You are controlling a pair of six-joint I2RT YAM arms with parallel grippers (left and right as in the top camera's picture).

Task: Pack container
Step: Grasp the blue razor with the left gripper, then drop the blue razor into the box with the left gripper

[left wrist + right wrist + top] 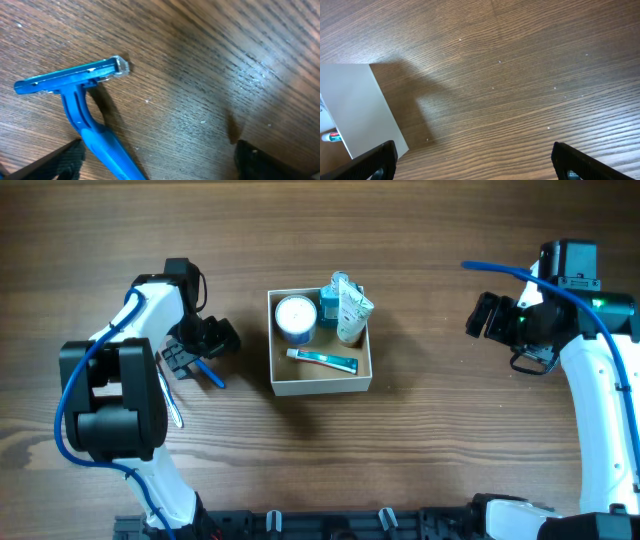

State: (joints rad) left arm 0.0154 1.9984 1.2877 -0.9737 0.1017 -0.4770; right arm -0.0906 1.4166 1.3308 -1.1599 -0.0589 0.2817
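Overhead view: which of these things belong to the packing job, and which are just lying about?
Part of the job: box; jar, tube and toothpaste already inside it; blue razor, not yet in the box.
Just there: wooden table; blue cable on the right arm.

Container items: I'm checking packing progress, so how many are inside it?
4: white-lidded jar far-left, teal box beside it, white tube far-right, slim tube lying along the near side of the container. Others may be hidden underneath.
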